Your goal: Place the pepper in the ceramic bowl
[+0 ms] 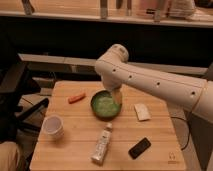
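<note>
While the claw (118, 97) hangs open and empty over the right rim of the ceramic bowl (98, 108), the pepper (76, 97) lies on the bench (70, 147) near the bowl's left. Best to cross leftward, descend and pinch across its slim body.

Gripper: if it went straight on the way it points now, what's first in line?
The gripper hangs pointing down over the right part of the bowl, so it would likely meet the bowl's inside first, though depth is unclear. The pepper lies left of that line.
</note>
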